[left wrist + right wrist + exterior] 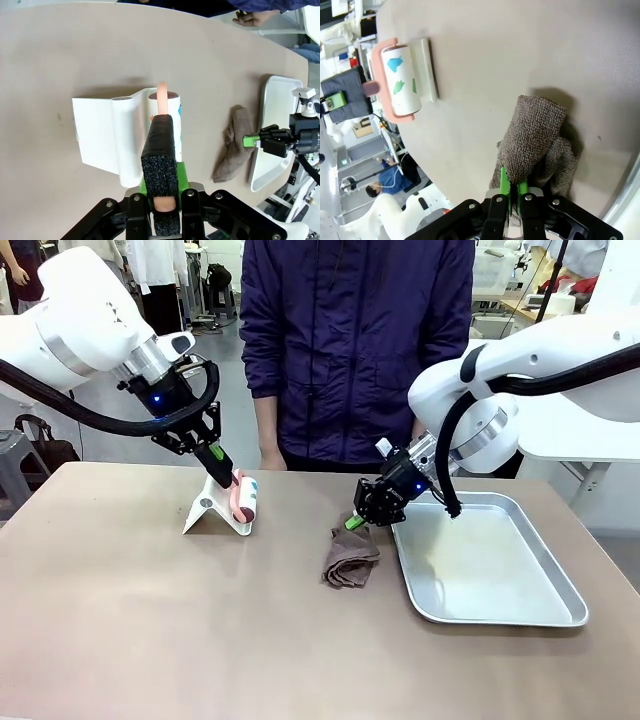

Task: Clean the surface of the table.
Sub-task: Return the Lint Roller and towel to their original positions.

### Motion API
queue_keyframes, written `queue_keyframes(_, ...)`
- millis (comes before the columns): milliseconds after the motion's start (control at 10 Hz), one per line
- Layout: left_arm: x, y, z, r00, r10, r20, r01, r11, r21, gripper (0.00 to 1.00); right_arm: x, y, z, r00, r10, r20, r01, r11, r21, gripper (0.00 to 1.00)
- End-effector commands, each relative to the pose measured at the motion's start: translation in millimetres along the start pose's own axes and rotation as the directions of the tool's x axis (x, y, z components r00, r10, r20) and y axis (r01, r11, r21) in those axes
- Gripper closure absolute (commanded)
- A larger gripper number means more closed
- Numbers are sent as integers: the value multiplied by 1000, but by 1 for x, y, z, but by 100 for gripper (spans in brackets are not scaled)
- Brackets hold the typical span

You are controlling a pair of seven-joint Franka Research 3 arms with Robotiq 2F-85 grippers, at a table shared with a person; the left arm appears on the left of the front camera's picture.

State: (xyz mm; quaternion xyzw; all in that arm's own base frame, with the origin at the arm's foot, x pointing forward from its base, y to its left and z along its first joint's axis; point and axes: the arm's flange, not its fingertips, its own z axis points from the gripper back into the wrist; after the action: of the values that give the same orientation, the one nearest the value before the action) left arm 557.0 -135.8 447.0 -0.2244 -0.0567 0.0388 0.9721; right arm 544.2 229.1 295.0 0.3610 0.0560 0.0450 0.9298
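Across the tan table (120, 620), the left gripper (222, 466) clamps the pink handle of a lint roller (244, 499) in its white stand (205, 510), while the right gripper (355, 522) pinches a brown cloth (350, 558) beside the metal tray (560, 585), apparently readying a wipe.

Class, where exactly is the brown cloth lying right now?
In the front view the brown cloth lies on the table right of centre, just left of the metal tray, with the right gripper pinching its top edge.
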Motion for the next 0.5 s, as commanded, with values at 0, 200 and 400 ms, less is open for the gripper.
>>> queue_keyframes(0, 0, -5, 1, 1000, 18, 20, -19, 999, 32, 78, 6, 2, 0, 1000, 0, -8, -1, 1000, -25, 94)
queue_keyframes(200, 0, -5, 1, 1000, 19, 21, -20, 999, 34, 78, 5, 2, 0, 1000, 7, -11, -7, 1000, -19, 94)
queue_keyframes(400, 1, -6, -3, 1000, 7, 0, -7, 999, 53, 78, 5, 1, 0, 1000, 5, -11, -6, 1000, -13, 94)
